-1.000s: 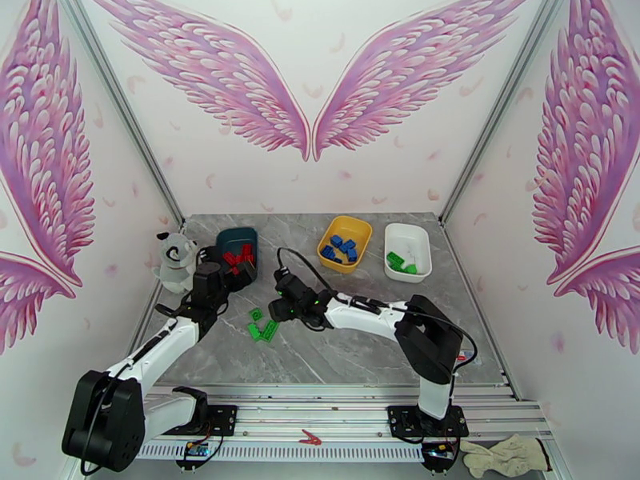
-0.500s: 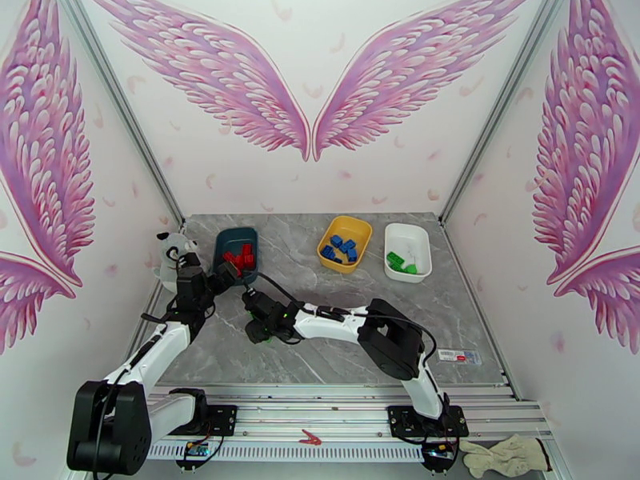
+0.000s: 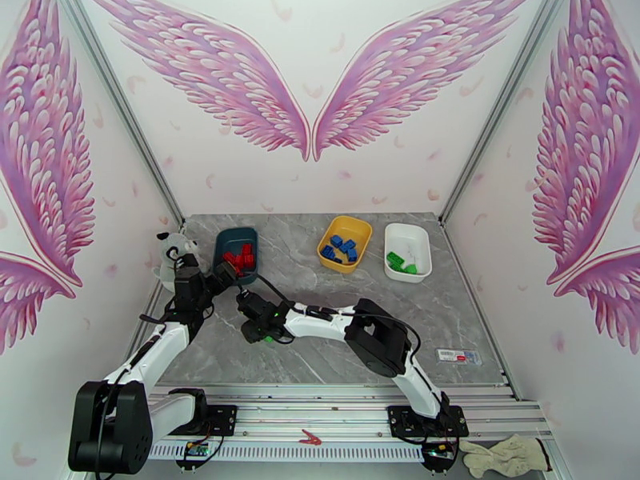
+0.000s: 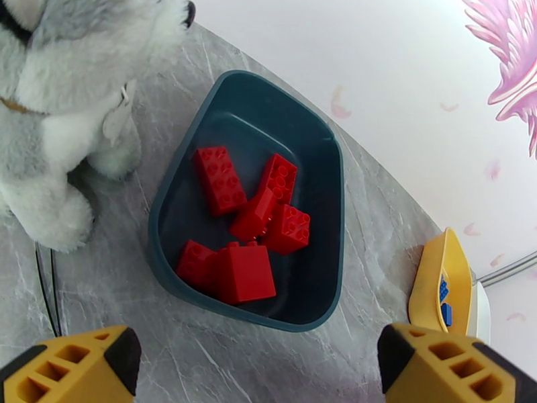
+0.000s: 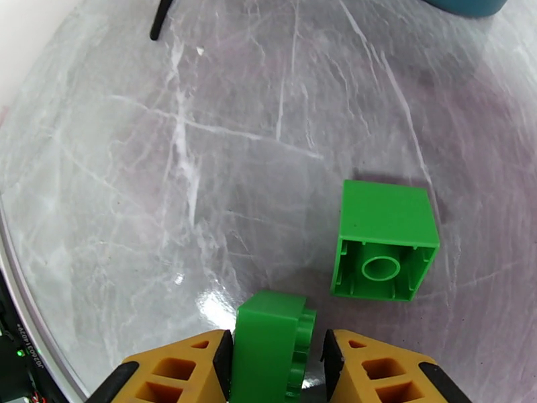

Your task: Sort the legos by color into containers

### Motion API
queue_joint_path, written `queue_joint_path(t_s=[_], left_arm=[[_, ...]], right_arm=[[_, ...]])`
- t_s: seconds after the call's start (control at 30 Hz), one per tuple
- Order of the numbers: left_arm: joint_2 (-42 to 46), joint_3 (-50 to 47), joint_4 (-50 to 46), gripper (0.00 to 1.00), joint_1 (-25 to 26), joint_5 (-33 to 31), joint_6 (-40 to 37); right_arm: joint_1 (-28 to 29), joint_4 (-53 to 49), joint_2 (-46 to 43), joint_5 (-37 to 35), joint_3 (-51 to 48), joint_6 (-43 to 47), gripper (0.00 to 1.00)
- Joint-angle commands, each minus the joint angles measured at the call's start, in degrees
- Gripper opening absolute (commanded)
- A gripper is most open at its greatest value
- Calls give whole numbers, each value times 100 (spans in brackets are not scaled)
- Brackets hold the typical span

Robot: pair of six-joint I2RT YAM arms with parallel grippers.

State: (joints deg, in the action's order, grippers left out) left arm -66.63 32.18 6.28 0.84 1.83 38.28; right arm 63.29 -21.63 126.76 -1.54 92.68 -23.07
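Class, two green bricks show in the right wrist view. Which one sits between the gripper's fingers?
The near green brick, on its side, studs facing right. The other green brick lies apart, hollow underside showing.

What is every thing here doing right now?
left end effector, open, by the teal tray
right end effector, open around a green brick
second green brick, loose on the table, hollow side showing
teal tray, holds red bricks
yellow tray, holds blue bricks
white tray, holds green bricks
toy dog, sitting beside the teal tray
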Motion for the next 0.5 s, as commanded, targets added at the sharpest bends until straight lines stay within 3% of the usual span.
queue_joint_path(t_s=[0.0, 0.23, 0.47], left_arm=[[98, -81, 53, 99, -23, 50, 35], [92, -94, 122, 99, -18, 165, 42], [-131, 31, 221, 99, 225, 431, -20]], right_arm=[[86, -166, 164, -98, 169, -22, 44], [87, -43, -2, -239, -27, -91, 30], [59, 182, -661, -654, -588, -163, 25]])
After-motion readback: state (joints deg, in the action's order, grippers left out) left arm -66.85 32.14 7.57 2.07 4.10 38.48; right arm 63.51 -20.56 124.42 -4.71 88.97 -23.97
